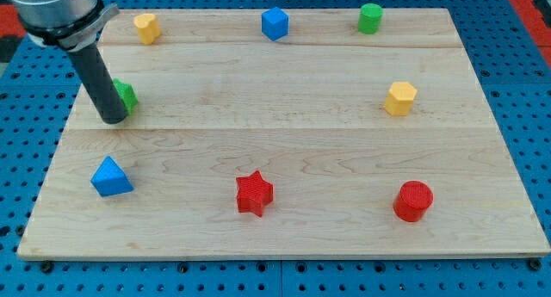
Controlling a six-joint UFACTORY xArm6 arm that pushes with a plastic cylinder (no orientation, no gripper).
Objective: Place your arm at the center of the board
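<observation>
My tip rests on the wooden board near its left edge, far left of the board's middle. The dark rod comes down from the view's top left. A green block sits right behind the rod, partly hidden by it and touching or nearly touching it. A blue triangular block lies below the tip. A red star lies at the bottom middle.
A yellow block sits at the top left, a blue cube at the top middle, a green cylinder at the top right. A yellow hexagonal block is at the right, a red cylinder at the bottom right.
</observation>
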